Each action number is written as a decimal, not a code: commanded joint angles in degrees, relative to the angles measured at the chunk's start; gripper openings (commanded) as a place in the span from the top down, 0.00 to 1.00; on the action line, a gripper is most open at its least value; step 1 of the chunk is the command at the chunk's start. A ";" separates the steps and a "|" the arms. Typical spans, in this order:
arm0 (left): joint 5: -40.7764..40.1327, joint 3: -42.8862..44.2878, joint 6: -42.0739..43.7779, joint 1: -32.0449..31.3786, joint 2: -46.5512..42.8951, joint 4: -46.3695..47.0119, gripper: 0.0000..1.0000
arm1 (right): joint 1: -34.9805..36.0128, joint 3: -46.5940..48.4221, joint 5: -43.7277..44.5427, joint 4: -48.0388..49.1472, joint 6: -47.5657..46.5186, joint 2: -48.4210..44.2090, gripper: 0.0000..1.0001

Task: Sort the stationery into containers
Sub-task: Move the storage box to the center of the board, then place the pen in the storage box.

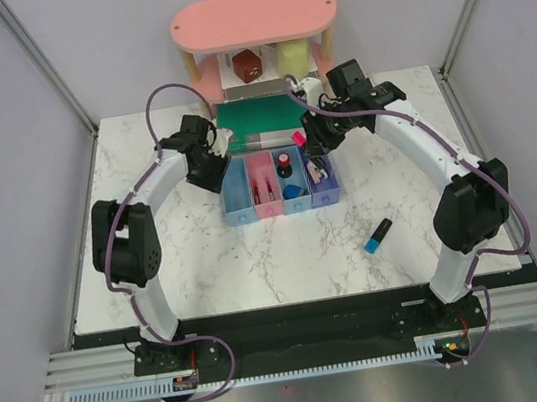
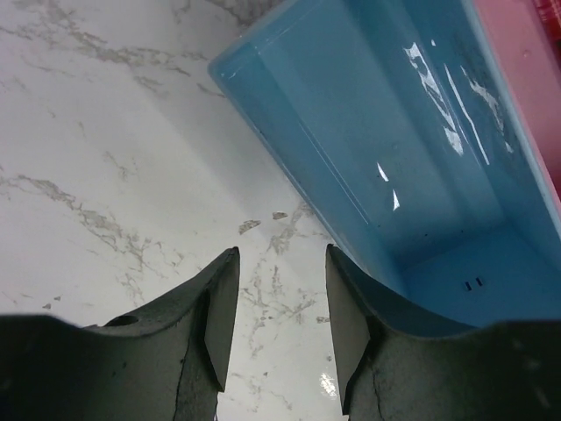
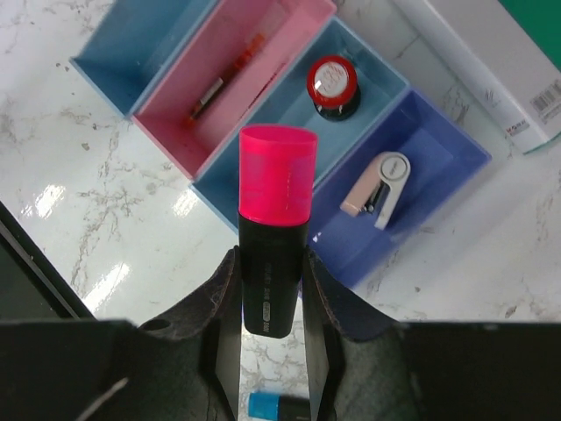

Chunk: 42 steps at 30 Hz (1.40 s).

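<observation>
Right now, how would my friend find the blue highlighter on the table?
Find the marble table, then the row of bins in its middle. Toward the table's near edge, on the right, the blue highlighter lies alone on bare marble. It is black with a blue end; the pink highlighter is in the right gripper.

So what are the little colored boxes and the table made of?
The boxes look like smooth, glossy plastic: light glints off their walls. The table looks like shiny white marble with grey veins; real stone or a printed top, I cannot tell.
</observation>
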 commanded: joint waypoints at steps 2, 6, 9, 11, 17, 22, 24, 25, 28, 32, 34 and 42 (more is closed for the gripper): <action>3.06 1.36 -1.20 -3.87 0.17 0.82 0.49 | 1.31 4.50 -3.88 4.21 1.50 1.77 1.00; 2.62 2.77 -1.91 -5.81 1.22 0.65 0.49 | 2.62 4.07 -4.85 6.41 2.38 2.65 1.00; 1.83 4.70 -2.17 -6.34 2.53 0.38 0.48 | 3.06 2.05 -5.72 8.96 3.61 2.92 1.00; 1.22 6.10 -2.17 -6.78 4.03 0.21 0.48 | 3.50 0.56 -5.90 11.23 4.23 2.75 1.00; -2.03 10.41 -2.00 -7.66 7.89 0.12 0.48 | 4.73 -4.90 -6.17 15.90 6.08 3.01 1.00; -4.85 13.40 -3.14 -7.57 10.18 0.29 0.48 | 5.61 -6.40 -6.52 17.93 6.78 4.58 1.00; -5.38 14.54 -3.93 -7.57 10.89 0.82 0.48 | 5.96 -6.13 -6.69 18.63 7.48 5.29 1.00; -5.38 14.81 -4.19 -7.66 10.98 1.17 0.47 | 6.05 -5.96 -6.78 18.98 7.74 5.82 1.00; -5.29 15.51 -4.98 -7.74 10.98 1.87 0.47 | 6.23 -5.78 -7.05 20.30 8.80 6.87 1.00; -7.39 14.21 -5.16 -7.74 8.35 2.31 0.47 | 6.93 -5.78 -7.57 22.32 10.03 8.37 1.00; -7.32 12.45 -5.42 -7.22 4.67 2.67 0.47 | 7.81 -5.52 -7.75 22.50 10.30 9.33 1.00; -4.77 1.99 -3.76 -5.72 -10.45 1.62 0.45 | 10.71 -1.05 -8.10 23.73 11.00 14.08 1.00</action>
